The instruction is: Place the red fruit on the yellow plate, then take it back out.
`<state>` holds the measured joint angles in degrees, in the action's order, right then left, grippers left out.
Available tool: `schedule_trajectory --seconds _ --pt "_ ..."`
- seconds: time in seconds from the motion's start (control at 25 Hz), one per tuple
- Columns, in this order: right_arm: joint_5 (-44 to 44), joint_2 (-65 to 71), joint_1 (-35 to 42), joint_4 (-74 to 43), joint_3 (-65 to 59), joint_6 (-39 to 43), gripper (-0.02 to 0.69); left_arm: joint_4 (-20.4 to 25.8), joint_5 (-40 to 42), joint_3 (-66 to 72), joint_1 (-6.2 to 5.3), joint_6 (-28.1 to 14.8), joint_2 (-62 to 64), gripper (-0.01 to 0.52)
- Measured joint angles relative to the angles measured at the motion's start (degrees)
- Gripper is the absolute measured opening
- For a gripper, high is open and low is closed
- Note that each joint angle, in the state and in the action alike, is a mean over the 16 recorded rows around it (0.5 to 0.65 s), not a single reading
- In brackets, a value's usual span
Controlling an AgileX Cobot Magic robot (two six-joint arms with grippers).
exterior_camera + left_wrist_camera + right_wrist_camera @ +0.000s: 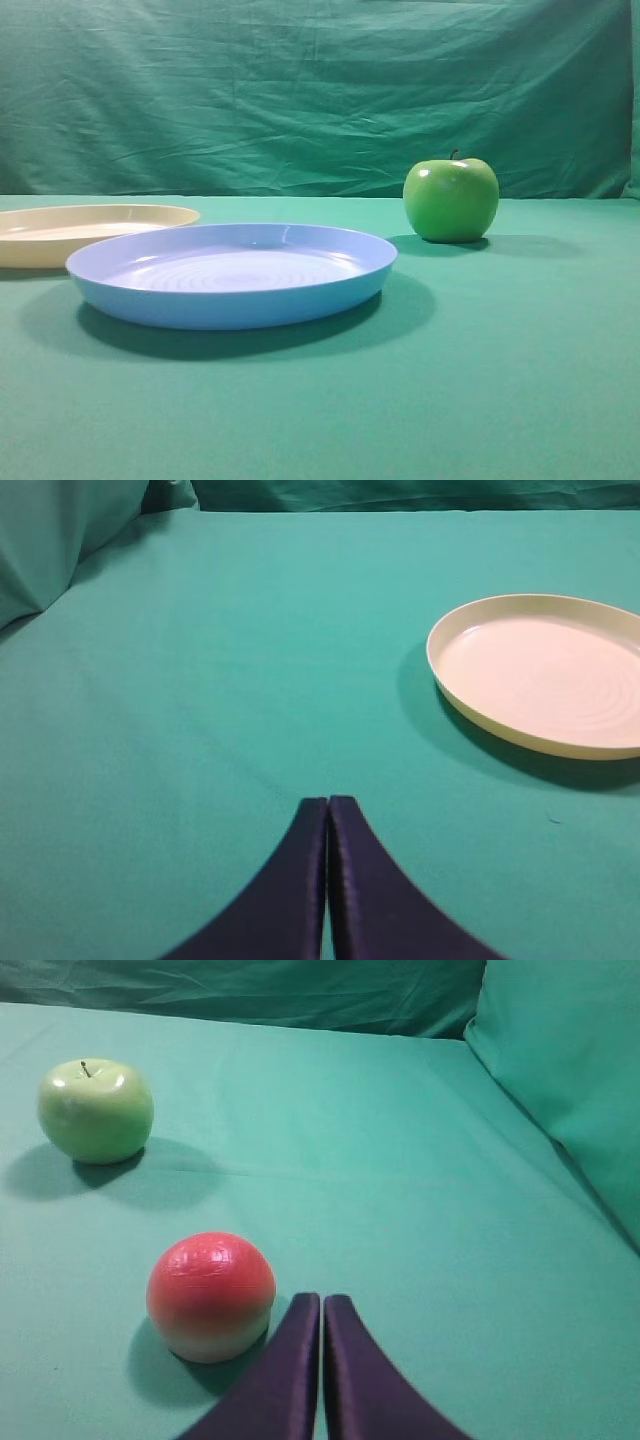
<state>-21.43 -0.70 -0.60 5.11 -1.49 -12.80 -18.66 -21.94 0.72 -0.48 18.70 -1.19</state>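
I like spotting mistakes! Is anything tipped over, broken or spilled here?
No, nothing stands out. The yellow plate and blue plate sit flat and empty, and the green apple and red fruit rest whole on the green cloth.

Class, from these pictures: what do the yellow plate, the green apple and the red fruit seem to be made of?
Yellow plate: probably moulded plastic, semi-matte; smooth, plain base.
Green apple: glossy skin with sharp highlights; could be real or a plastic model.
Red fruit: smooth, mostly matte, red fading to pale; likely an imitation, though the look leaves it open.
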Motion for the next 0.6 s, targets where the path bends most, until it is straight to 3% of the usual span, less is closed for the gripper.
schedule_trajectory --seconds 0.6 --pt "0.0 0.0 0.0 0.0 0.0 0.0 0.000 0.0 0.0 0.0 0.00 0.0 0.0 0.000"
